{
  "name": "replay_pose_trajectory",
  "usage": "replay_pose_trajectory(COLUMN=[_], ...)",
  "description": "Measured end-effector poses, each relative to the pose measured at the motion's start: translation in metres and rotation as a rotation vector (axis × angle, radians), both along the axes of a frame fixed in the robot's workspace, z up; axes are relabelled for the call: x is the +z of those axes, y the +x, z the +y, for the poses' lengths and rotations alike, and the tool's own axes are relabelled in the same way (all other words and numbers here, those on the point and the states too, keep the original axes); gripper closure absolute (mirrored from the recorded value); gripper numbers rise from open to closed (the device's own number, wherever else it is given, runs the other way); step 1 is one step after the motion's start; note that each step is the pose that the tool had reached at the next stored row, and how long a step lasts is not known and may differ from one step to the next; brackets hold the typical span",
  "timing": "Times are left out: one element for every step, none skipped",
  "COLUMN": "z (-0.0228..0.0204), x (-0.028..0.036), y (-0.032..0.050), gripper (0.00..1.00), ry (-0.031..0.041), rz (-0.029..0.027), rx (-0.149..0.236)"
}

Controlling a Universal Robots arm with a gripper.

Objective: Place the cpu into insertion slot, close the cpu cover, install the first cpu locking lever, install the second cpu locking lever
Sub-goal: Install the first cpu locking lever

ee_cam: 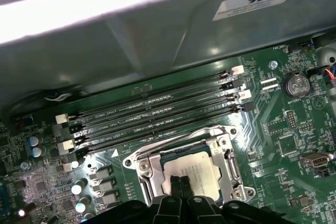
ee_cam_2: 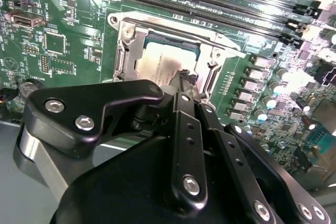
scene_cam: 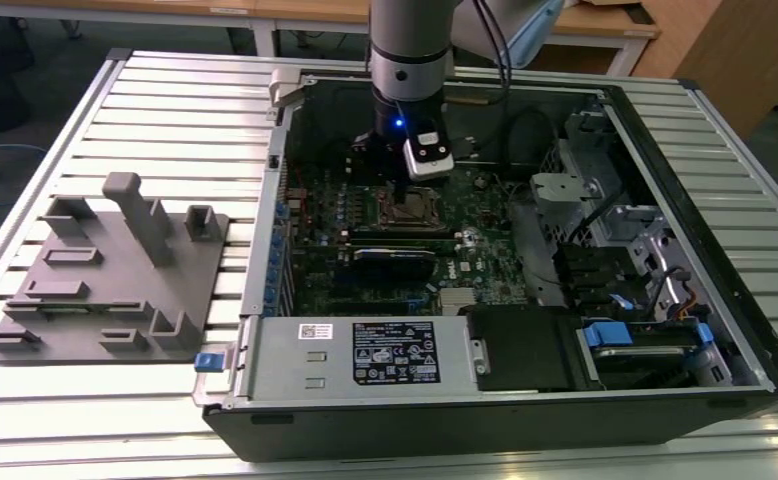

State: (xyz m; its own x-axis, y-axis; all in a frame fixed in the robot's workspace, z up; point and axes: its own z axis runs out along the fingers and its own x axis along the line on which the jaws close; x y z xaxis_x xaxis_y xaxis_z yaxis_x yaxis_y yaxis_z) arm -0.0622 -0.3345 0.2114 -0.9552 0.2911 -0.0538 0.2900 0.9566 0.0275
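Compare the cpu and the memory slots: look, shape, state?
The cpu is a square chip with a dull grey metal top; the memory slots are long, narrow and black. The cpu sits inside the silvery cover frame in the socket, while the slots look unfilled. The pincer tips, closed together, rest on or just above the cpu; the slots lie apart from it. Both are on the green board.

You see an open computer case (scene_cam: 709, 300) lying on a slatted metal table (scene_cam: 162, 110). At the exterior view's left, well apart from the case, stands a grey fixture block (scene_cam: 109, 290) with upright posts. Inside the case, note the green motherboard (scene_cam: 349, 270), the labelled power supply (scene_cam: 362, 355) at the near edge, and blue drive latches (scene_cam: 609, 335). In both wrist views, long black memory slots (ee_cam: 157, 111) run side by side; a coin battery (ee_cam: 296, 84) sits nearby.
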Motion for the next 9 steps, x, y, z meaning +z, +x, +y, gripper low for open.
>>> replay_pose_trajectory(z=[0.0, 0.0, 0.0, 0.0001, 0.0001, 0.0, 0.0, 0.0, 0.0], x=[0.0, -0.0001, -0.0001, -0.0003, -0.0003, -0.0004, -0.0005, -0.0006, -0.0007], y=[0.0001, 0.0001, 0.0003, 0.0011, 0.0021, 0.0031, 0.0041, 0.0051, 0.0062], gripper=[0.89, 0.89, 0.89, 0.89, 0.89, 0.89, 0.89, 0.89, 0.89], ry=[0.0001, 0.0002, 0.0003, 0.0005, 0.0005, 0.0004, 0.0003, 0.0003, 0.0004], rz=[0.0008, 0.0015, 0.0017, 0.0015, 0.0015, 0.0016, 0.0017, 0.0017, 0.0016], rx=[0.0, 0.0, 0.0, 0.001, 0.005, 0.012, 0.019, 0.025, 0.032])
